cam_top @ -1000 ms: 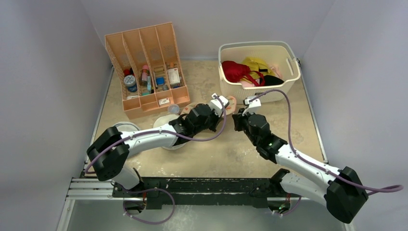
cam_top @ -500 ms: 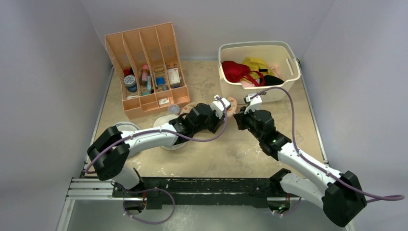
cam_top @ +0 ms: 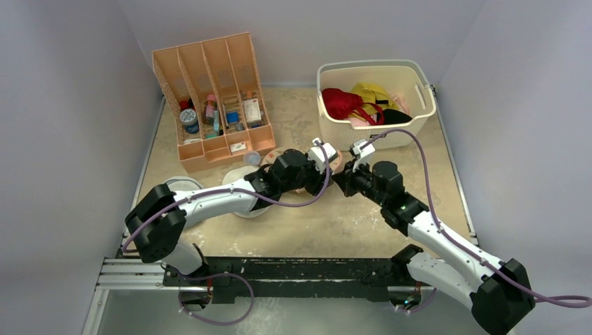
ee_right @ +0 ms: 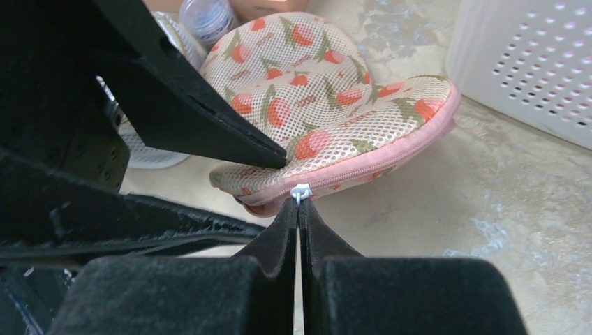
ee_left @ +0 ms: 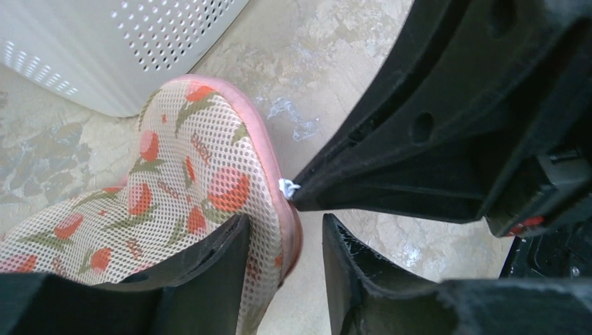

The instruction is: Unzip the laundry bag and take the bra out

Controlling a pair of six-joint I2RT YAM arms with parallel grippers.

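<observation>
The right gripper [ee_right: 300, 204] was clamped on the zip pull [ee_right: 301, 190] of the seemingly soft, floppy laundry bag [ee_right: 328, 132], whose rim the left gripper [ee_left: 283, 241] straddled, grip unclear.

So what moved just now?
The right arm swung its wrist outward, so the right gripper now points left at the laundry bag, shut on its white zip pull. The left gripper opened around the bag's pink rim. The white basket and peach organiser did not move.

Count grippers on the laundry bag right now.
2: left gripper has the laundry bag's pink rim between its fingers; right gripper is pinched shut on the white zip pull at that rim. Nothing hidden: both wrist views show it.
</observation>
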